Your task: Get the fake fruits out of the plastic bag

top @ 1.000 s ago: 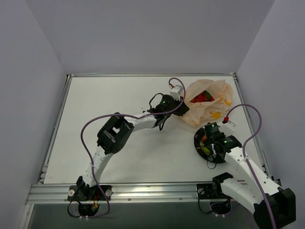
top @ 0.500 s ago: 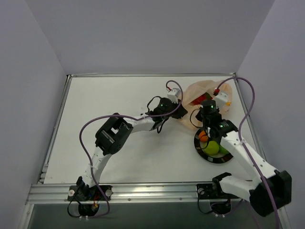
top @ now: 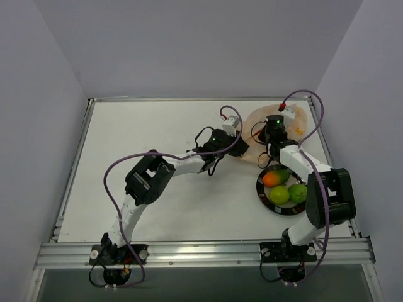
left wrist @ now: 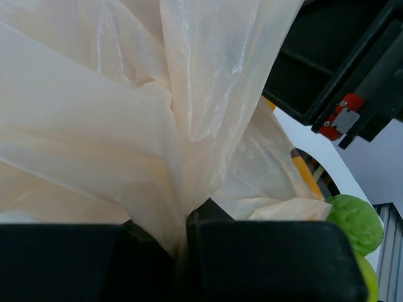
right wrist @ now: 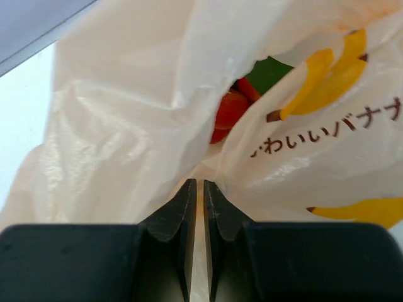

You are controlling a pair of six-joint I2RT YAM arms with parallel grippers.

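– Right gripper has left the plate for the bag in the last second, and I've snapped its fingers from wide to nearly together.
– Holding what?
– Nothing; its fingers are empty at the bag's mouth. Left gripper is clamped tight on the opposite edge, so I'd guess the next step is spreading the mouth or tipping.
– Contents?
– Plate: mango, green apple and a bumpy green fruit, already out. The bag sits far right on the table, just beyond the plate. A red fruit and a green piece are inside; I can't count more.
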